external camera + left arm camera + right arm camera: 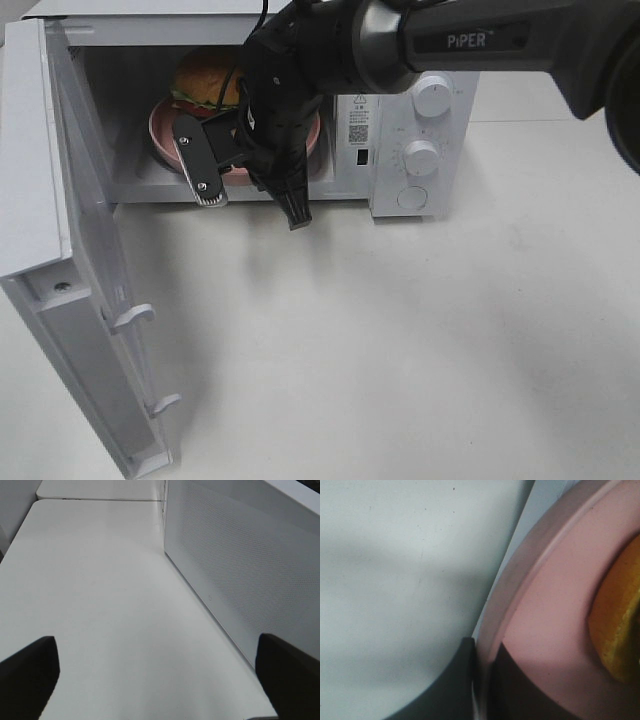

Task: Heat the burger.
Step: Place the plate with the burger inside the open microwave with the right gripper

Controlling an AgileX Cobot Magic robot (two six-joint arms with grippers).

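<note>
**The burger (205,75) is sitting in the microwave (430,120), door (85,300) hanging wide open**

So the burger is resting on the pink plate (165,135) inside the cavity. The right gripper (482,652) is pinching the plate's rim, fingers clamped tight either side. The left gripper (157,675) is hovering over the white table (100,605), jaws spread wide, gripping nothing.

Left gripper (156,652) is hanging with its jaws spread wide, its two dark fingers (27,677) showing in the near corners of the frame, above a white table (100,605), while a white perforated panel (240,565) is standing upright on the table beside it, running toward the background
</note>
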